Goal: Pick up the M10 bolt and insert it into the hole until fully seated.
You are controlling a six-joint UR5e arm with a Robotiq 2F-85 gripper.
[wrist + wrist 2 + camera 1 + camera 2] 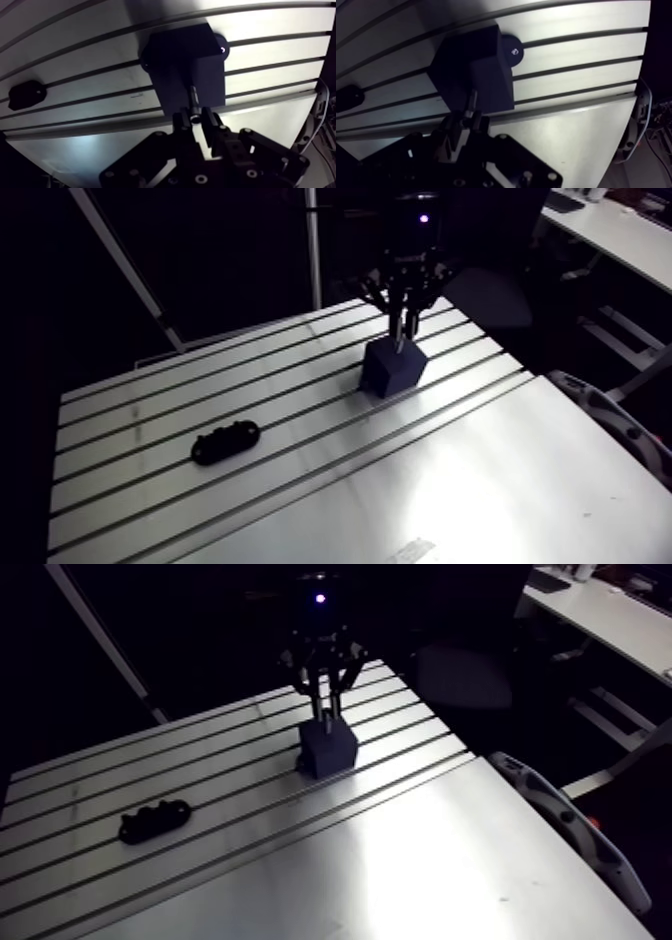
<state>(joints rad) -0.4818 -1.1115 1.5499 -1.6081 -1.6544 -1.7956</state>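
Bolt pinched in the gripper, held upright right over the block.

The bolt [194, 101] is clamped at its upper end between the fingers [181, 124] of the gripper [198, 121], and its tip is met by the top face of the dark block [175, 55]; whether a hole has been entered cannot be told. In the arm view the block is seen near the far edge of the table [150, 413], slots are run beneath it, and bare metal is left all round. A smooth plate [520, 488] is spread at 5 o'clock. A black piece [226, 439] is laid well apart at 8 o'clock. In the wrist view a dark disc [512, 50] is tucked against the block's far corner; its small pale mark cannot be read.
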